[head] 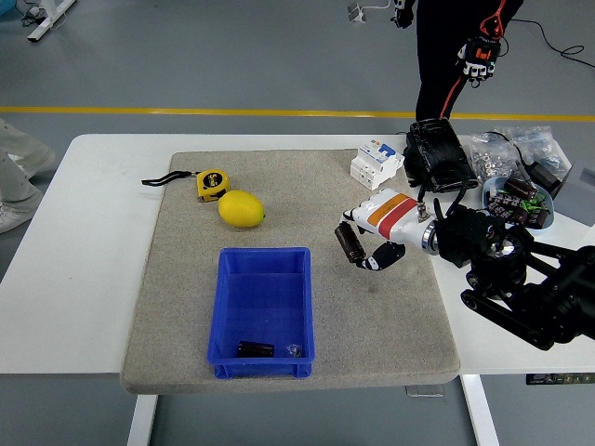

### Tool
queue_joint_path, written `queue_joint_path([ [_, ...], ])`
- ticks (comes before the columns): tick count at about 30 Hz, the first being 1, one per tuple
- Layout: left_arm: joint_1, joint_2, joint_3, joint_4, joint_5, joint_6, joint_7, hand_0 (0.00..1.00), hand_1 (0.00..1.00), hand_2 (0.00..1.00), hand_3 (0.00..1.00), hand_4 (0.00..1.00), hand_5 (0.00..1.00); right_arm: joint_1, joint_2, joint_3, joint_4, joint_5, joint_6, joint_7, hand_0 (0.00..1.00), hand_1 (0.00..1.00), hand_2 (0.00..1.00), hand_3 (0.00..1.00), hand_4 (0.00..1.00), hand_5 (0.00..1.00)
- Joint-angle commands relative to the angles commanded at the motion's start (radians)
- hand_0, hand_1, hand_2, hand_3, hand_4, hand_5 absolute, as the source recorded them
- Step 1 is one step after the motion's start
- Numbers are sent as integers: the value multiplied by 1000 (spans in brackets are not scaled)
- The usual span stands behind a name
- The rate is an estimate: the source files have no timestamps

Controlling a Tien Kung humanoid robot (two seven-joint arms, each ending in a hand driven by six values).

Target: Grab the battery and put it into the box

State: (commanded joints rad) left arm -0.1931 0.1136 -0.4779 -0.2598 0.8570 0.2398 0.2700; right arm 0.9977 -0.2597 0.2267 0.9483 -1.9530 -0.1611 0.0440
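Battery (350, 244): dark cylinder, tilted, pinched in the right robot hand (370, 243), fingers curled around it, lifted above the grey mat (186, 279), right of the blue box (263, 311). Another dark battery lies inside the box. Lemon (242, 209) and yellow tape measure (212, 184) lie beyond the box. Path between battery and box unobstructed.

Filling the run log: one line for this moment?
right hand: shut on battery | lifted above mat | blue box: one battery inside | left: unseen
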Motion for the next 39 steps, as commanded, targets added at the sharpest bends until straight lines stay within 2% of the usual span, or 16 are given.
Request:
queue_joint_path([
  [7,-1,1,0,1,0,1,0,562,575,624,583,632,597,-8,-6,69,152,-34,-5,-36,325,432,515,520,707,376],
  [11,-3,2,6,0,-3,6,-1,562,575,624,583,632,597,6,5,50,222,-56,-4,-53,325,432,515,520,707,376],
  [12,-3,1,7,0,-2,7,-1,562,575,624,583,632,597,11,12,38,234,-59,-1,-57,357,483,559,525,719,368],
  [14,-5,1,10,0,-2,9,0,558,573,624,583,634,599,19,27,12,248,-65,3,-61,357,483,559,525,719,368],
  [17,-8,0,17,-1,-10,11,-2,558,573,624,583,634,599,28,47,-21,258,-71,7,-65,357,483,559,525,719,368],
  [18,-8,0,18,-1,-13,12,-2,557,571,625,583,634,598,30,54,-31,259,-72,9,-68,497,621,722,624,780,379],
  [24,-10,0,23,-2,-19,11,-4,557,571,625,583,634,598,35,79,-54,252,-56,44,-87,497,621,722,624,780,379],
  [25,-10,0,23,-2,-20,10,-4,557,570,625,583,634,598,36,79,-53,252,-53,47,-89,768,778,947,998,998,513],
  [30,-11,1,20,-2,-14,8,-2,557,570,625,583,634,598,39,75,-49,248,-39,38,-87,768,778,947,998,998,513],
  [31,-11,1,18,-2,-12,8,-2,556,566,624,583,634,597,39,74,-47,248,-36,34,-85,838,834,990,998,998,547],
  [39,-5,1,4,-2,9,4,5,556,566,624,583,634,598,35,71,-34,250,-39,12,-74,846,839,992,998,998,554],
])
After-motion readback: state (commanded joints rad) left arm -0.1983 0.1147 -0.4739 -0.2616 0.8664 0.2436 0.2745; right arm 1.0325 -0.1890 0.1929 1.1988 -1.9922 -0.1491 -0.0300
